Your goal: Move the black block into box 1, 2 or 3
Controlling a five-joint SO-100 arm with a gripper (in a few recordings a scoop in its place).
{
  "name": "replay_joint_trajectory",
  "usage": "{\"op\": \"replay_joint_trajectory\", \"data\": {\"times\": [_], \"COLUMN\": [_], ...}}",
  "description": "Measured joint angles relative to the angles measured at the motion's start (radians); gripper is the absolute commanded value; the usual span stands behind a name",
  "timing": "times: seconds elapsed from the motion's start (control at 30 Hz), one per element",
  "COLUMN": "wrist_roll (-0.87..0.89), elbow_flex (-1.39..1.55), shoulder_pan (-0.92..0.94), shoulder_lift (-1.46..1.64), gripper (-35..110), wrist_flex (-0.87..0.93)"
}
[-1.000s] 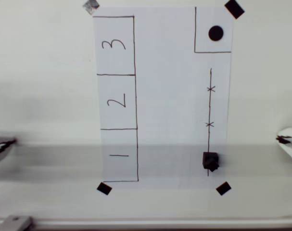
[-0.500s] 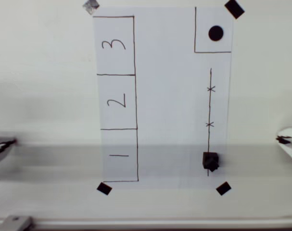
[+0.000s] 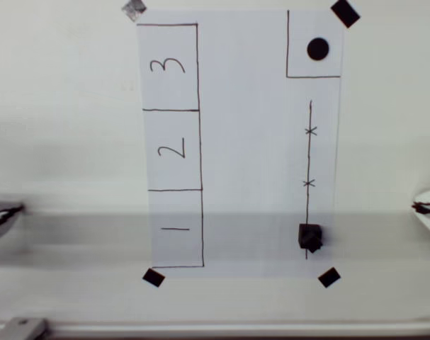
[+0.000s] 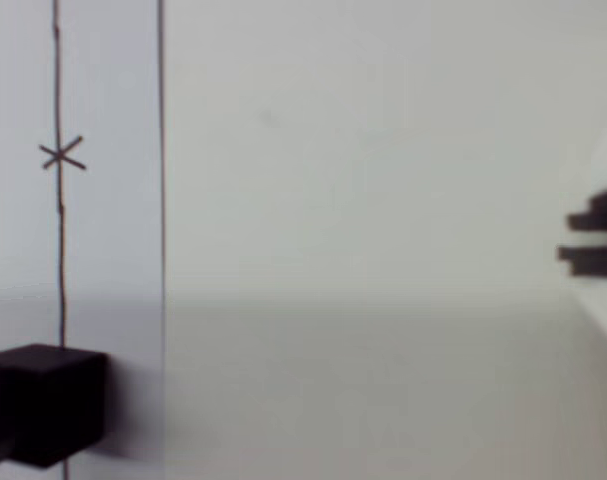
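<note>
A pale table (image 3: 59, 142) carries a long white sheet of paper (image 3: 250, 142), held at its corners by small black tape squares (image 3: 153, 277). Down the paper's left side in the overhead view run the three outlined boxes, with box 3 (image 3: 168, 66) at the top, box 2 (image 3: 171, 149) in the middle and box 1 (image 3: 176, 228) nearest the bottom edge. At the top right sits a drawn square with a round black dot (image 3: 317, 49), and below it a thin pencilled line (image 3: 308, 156) marked with two crosses. The black block (image 3: 310, 236) rests on the lower end of that line, well apart from box 1 (a grey band of shadow lies across both). At the right edge of the overhead view a bit of the gripper (image 3: 426, 209) pokes in, clear of the paper; I cannot tell whether its fingers are parted or closed. In the wrist view the block (image 4: 43, 405) sits at the lower left, on the line.
</note>
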Motion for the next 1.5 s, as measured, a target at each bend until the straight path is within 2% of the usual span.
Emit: {"op": "replay_joint_trajectory", "data": {"times": [0.43,0.87,1.5], "wrist_roll": [0.041,0.081,0.095], "elbow_flex": [-0.331,-0.664,-1.075], "shoulder_pan": [-0.075,-0.150,-0.181], "shoulder_lift": [-0.376,-0.773,-1.324], "gripper": [4,14,20], "wrist_flex": [0.000,-0.020,-0.075]}}
